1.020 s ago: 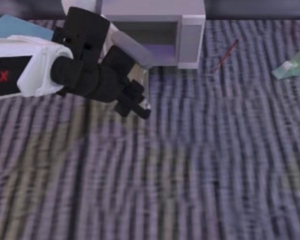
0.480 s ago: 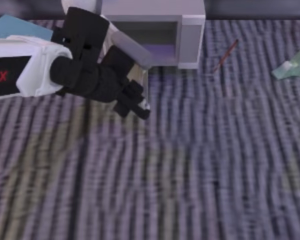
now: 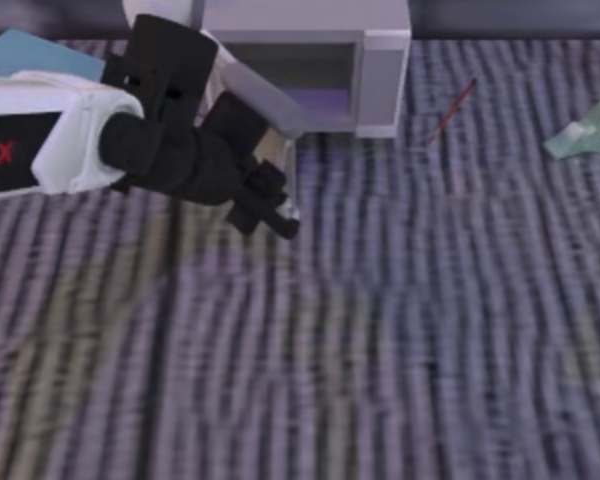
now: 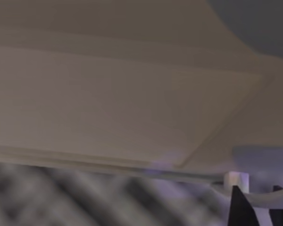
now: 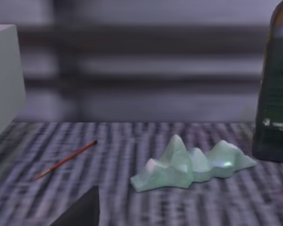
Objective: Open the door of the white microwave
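The white microwave (image 3: 382, 80) stands at the table's back edge, and its pale lilac inside (image 3: 320, 90) shows. Its door (image 3: 267, 100) stands swung out towards the left, well away from the front. My left gripper (image 3: 280, 214) is at the door's free edge, low down, shut on the slim white handle (image 4: 237, 180). In the left wrist view the door's pale panel (image 4: 108, 103) fills most of the picture, and the handle's bar passes between the two dark fingertips (image 4: 239, 209). My right gripper (image 5: 82, 212) is outside the top view; its wrist view shows the microwave's side (image 5: 4, 75).
A light-blue book (image 3: 40, 55) lies at the back left behind my left arm. Right of the microwave lie a red pencil (image 3: 450, 110) and a mint-green jagged piece (image 3: 585, 130). A dark bottle (image 5: 276, 94) stands beside that piece. The striped cloth (image 3: 380, 350) covers the table.
My left gripper has barely moved, and neither has the door's edge. The door stands about as wide as before. Nothing else has moved.
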`<move>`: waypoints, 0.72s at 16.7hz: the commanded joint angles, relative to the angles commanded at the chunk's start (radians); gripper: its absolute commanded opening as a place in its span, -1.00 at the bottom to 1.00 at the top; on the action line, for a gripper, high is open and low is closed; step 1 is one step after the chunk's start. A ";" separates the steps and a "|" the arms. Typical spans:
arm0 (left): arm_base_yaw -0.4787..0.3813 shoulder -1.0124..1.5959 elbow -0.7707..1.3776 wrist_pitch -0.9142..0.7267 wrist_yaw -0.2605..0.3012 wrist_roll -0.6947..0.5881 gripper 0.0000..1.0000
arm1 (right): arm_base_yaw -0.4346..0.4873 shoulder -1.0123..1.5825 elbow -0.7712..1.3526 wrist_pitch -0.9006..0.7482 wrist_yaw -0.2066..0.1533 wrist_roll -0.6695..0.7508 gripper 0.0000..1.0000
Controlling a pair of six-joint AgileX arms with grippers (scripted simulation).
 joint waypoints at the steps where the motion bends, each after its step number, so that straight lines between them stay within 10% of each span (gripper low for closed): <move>1: 0.000 0.000 0.000 0.000 0.000 0.000 -1.00 | 0.000 0.000 0.000 0.000 0.000 0.000 1.00; 12: 0.004 -0.001 -0.005 -0.009 0.020 0.019 -1.00 | 0.000 0.000 0.000 0.000 0.000 0.000 1.00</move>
